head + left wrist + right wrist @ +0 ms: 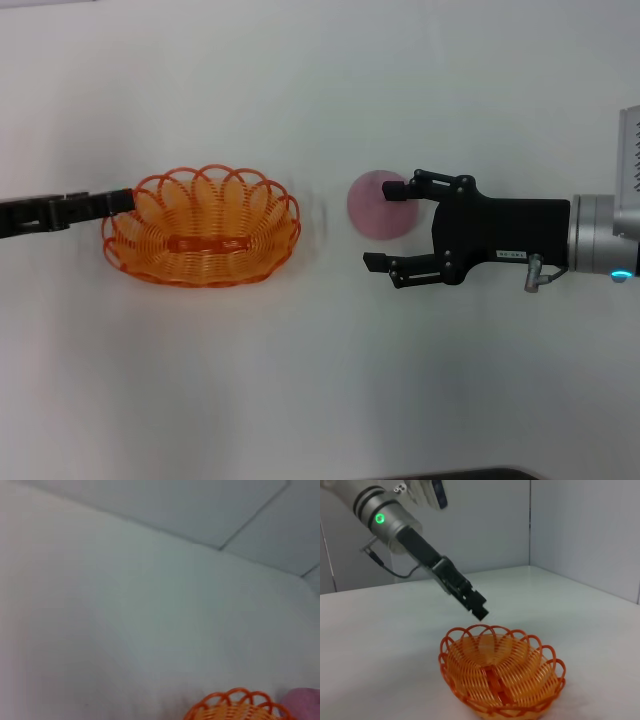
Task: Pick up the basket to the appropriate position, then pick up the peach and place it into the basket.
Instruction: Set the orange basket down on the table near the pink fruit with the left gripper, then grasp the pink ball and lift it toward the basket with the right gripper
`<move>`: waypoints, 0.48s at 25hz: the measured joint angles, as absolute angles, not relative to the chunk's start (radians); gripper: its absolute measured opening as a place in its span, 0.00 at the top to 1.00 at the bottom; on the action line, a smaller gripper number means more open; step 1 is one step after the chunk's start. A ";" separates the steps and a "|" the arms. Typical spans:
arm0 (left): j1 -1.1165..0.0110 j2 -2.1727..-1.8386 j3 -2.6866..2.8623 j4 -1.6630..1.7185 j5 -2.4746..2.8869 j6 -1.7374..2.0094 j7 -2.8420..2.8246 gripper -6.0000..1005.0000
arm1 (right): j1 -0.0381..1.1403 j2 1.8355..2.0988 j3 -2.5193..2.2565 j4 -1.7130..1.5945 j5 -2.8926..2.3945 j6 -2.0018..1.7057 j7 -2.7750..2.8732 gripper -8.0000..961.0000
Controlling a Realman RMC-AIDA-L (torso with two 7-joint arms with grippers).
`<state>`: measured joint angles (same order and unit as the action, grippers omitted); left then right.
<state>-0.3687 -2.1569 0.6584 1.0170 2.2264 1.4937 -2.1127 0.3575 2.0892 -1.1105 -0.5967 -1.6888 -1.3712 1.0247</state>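
While the right gripper [385,225] spreads its jaws, partly hiding the peach [375,207], left gripper's [125,200] jaws are unreadable.

My work surface is a plain white table [300,400]. Two things rest directly on it: the orange basket [201,238] (upright, to my left) and the pink peach [378,206], well apart, apparently untouched.

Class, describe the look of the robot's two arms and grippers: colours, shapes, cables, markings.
The right gripper is matte black with jointed fingers, a small white label, and a silver wrist with a blue light. The left gripper is slim, black, on a silver cuff with a green light and thin cable.
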 joint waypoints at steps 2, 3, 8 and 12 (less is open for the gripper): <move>-0.358 -2.152 0.657 1.014 2.195 1.514 -2.009 0.16 | 0.357 2.089 -1.111 -0.597 -1.686 -1.371 1.025 0.02; -0.356 -2.150 0.657 1.010 2.188 1.523 -1.967 0.16 | 0.357 2.089 -1.111 -0.597 -1.684 -1.370 1.025 0.02; -0.353 -2.146 0.646 0.984 2.175 1.547 -1.769 0.16 | 0.362 2.089 -1.111 -0.597 -1.680 -1.369 1.020 0.02; -0.361 -2.140 0.631 0.962 2.161 1.555 -1.730 0.16 | 0.366 2.089 -1.111 -0.597 -1.680 -1.368 1.020 0.02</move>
<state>-0.3611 -2.1403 0.6315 0.9621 2.1615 1.5546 -1.7304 0.3658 2.0892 -1.1106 -0.5967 -1.6798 -1.3681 1.0202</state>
